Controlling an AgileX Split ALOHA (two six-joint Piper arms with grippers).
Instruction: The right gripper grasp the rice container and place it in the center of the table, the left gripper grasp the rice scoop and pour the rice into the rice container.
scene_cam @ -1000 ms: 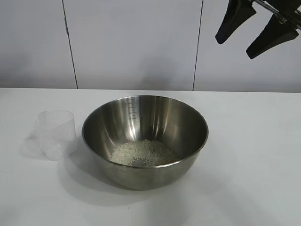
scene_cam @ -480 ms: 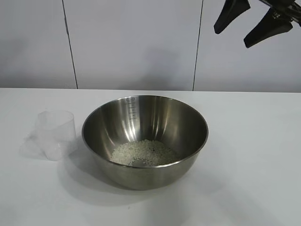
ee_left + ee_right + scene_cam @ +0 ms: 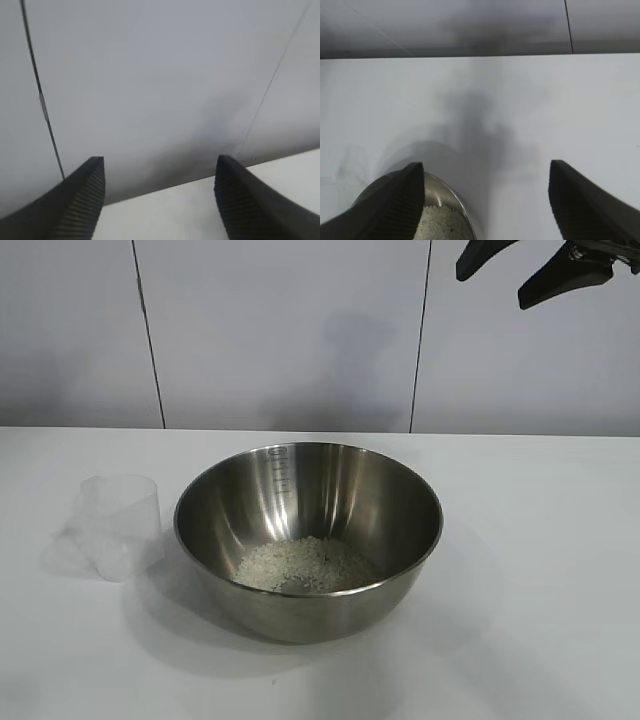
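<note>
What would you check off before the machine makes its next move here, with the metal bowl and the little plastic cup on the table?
1. Rice container upright near the middle of the table: ok.
2. Rice lies inside the bowl: ok.
3. Rice scoop set down beside the bowl, apart from it: ok.
4. Scoop fully emptied: looks so.
5. Right gripper open, holding nothing, high above the table: ok.
6. Left gripper open, nothing between its fingers: ok.

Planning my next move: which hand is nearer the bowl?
Right. The right hand hangs high, right of the bowl. The left hand is outside the exterior view; its camera shows only wall and table.
</note>
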